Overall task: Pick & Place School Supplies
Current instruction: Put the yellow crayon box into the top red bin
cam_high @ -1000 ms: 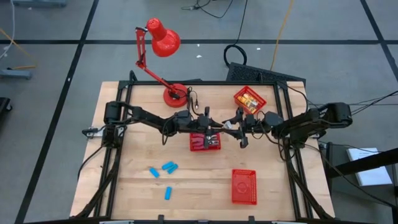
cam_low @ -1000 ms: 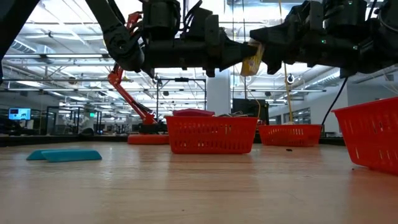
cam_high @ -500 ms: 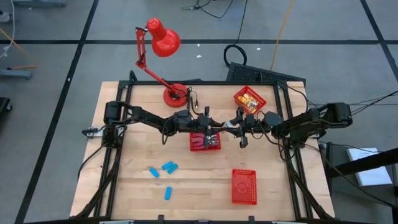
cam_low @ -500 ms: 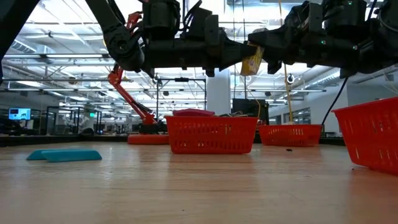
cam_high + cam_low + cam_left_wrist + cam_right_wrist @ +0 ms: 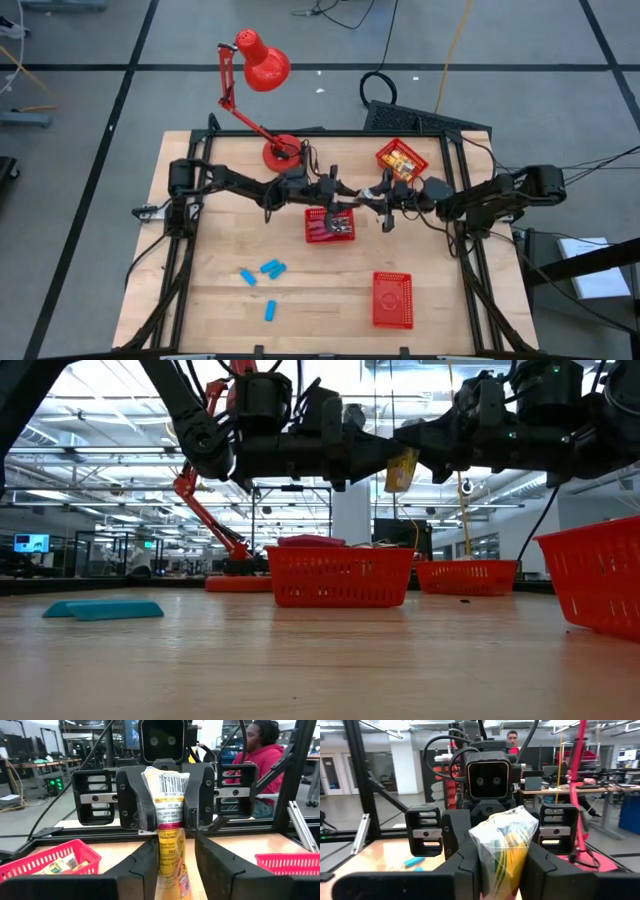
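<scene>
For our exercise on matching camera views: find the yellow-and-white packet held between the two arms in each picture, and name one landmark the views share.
High view: the packet is at centre, between the left pincer and right pincer.
Low view: upper centre, hanging yellow.
Left wrist view: centre, upright.
Right wrist view: centre, crinkled.
Shared landmark: the wooden table below it.

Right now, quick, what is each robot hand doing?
Left tool: letting go of one end of the yellow-and-white packet.
Right tool: closed on the other end of the same packet, held in the air between both arms.
</scene>
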Tool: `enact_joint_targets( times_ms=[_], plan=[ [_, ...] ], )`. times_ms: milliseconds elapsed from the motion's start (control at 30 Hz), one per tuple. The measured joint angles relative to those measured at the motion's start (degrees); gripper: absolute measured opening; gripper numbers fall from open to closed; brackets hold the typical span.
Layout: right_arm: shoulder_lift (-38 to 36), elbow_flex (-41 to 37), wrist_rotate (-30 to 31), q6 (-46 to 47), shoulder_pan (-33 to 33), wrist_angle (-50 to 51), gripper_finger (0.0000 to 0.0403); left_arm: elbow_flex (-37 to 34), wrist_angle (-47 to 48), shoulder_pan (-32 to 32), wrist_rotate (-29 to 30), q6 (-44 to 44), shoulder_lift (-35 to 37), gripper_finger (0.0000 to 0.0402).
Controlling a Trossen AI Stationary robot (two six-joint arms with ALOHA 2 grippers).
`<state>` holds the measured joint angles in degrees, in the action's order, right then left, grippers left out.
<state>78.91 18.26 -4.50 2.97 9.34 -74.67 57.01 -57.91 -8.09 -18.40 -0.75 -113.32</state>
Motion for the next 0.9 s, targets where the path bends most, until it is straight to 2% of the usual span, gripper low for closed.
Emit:
enact_joint_targets(
  times_ms=[100,167,300,467,700,900],
  plan=[
    [0.0,0.0,0.5,-0.64,1.38,0.13,0.0074,-0.01,1.19,-1.18,-2.77,0.22,0.39,0.0139],
    [-0.29,0.0,0.51,-0.78,2.66,0.36,0.0059,-0.2,2.08,-2.07,-4.28,0.9,0.96,0.0149],
    [-2.62,-0.02,1.19,-2.64,5.34,2.57,0.0059,-0.92,8.95,-3.38,-4.85,0.17,4.05,0.0165],
    [-9.0,-0.24,9.21,-7.57,9.31,9.2,0.0059,-4.3,19.89,-2.55,-5.43,-3.98,10.4,0.0174],
    [-18.08,-2.84,10.36,-8.87,15.38,17.7,0.0059,-13.43,21.73,-0.54,2.71,-6.0,21.98,0.0166],
    [-18.94,-5.17,12.2,-7.07,20.96,21.64,0.0059,-23.03,17.49,2.4,11.55,-2.76,29.99,0.0169]
  ],
)
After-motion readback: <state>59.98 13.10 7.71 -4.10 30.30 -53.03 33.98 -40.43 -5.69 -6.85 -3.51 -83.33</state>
